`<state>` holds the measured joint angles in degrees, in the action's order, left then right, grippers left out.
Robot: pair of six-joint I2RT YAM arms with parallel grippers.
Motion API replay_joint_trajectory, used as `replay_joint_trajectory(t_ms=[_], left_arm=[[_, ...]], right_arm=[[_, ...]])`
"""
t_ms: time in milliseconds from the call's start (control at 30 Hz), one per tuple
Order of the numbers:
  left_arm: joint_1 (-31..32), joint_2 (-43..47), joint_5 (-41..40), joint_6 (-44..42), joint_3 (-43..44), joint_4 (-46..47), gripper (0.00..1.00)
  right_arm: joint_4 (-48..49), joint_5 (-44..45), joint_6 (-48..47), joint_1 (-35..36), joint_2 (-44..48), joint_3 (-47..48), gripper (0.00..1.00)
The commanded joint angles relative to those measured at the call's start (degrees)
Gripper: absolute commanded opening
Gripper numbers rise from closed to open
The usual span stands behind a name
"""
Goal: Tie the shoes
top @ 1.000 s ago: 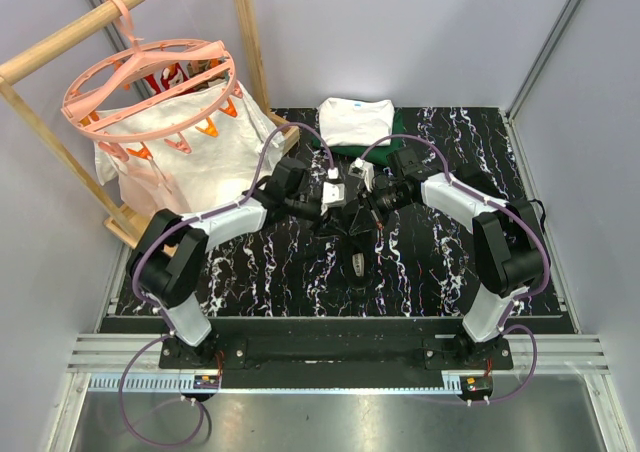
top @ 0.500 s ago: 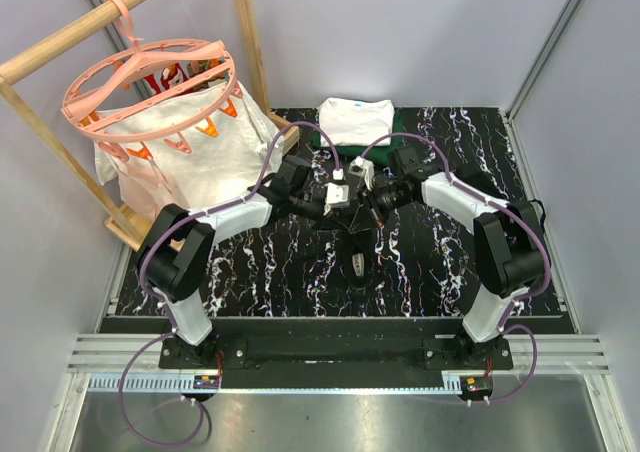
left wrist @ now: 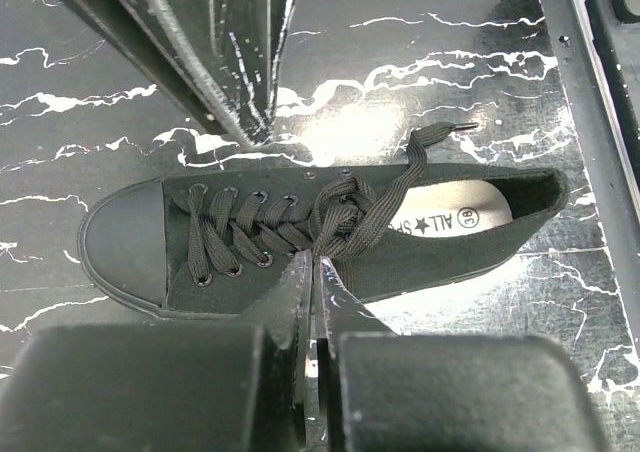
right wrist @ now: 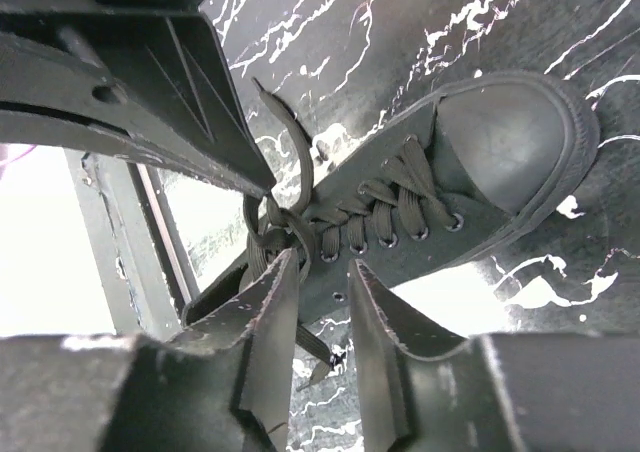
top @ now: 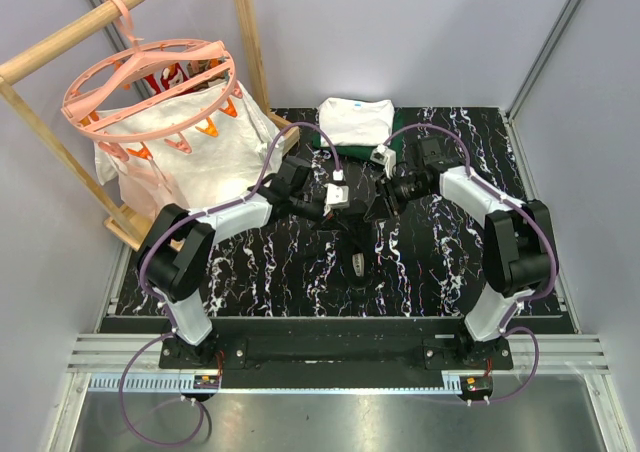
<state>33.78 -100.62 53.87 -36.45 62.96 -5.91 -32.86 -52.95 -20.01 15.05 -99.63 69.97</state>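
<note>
The small black sneaker (top: 357, 244) lies on the black marbled table between both arms. In the left wrist view the sneaker (left wrist: 440, 257) lies sideways, toe to the left, with its laces (left wrist: 345, 222) bunched at mid-shoe. My left gripper (left wrist: 313, 264) is shut, its tips pinching a lace strand at that bunch; from above the left gripper (top: 349, 212) hangs just over the shoe. My right gripper (right wrist: 322, 272) is open, its fingers astride the shoe's side by the knotted laces (right wrist: 290, 222), holding nothing. From above the right gripper (top: 373, 206) sits just right of the left one. One lace end (left wrist: 440, 130) sticks up loose.
Folded white and dark green clothes (top: 355, 122) lie at the table's back edge. A pink round clip hanger (top: 150, 87) with a white cloth (top: 190, 162) hangs on a wooden rack (top: 250, 32) at the far left. Grey walls close in both sides.
The right arm's wrist has drawn back and to the right, away from the shoe's middle. The left gripper has shifted slightly right over the shoe.
</note>
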Motion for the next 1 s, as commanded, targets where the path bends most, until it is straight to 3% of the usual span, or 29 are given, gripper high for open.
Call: replay_joint_trajectory(t_ms=[0, 967], left_arm=[[-0.4, 2.0, 1.4, -0.6, -0.8, 2.2, 0.0], [-0.3, 3.4, 0.8, 2.3, -1.5, 5.1, 0.0]], right_arm=[[-2.6, 1.2, -2.1, 0.8, -0.9, 2.8, 0.34], [-3.6, 4.7, -5.0, 6.2, -4.9, 1.4, 0.37]])
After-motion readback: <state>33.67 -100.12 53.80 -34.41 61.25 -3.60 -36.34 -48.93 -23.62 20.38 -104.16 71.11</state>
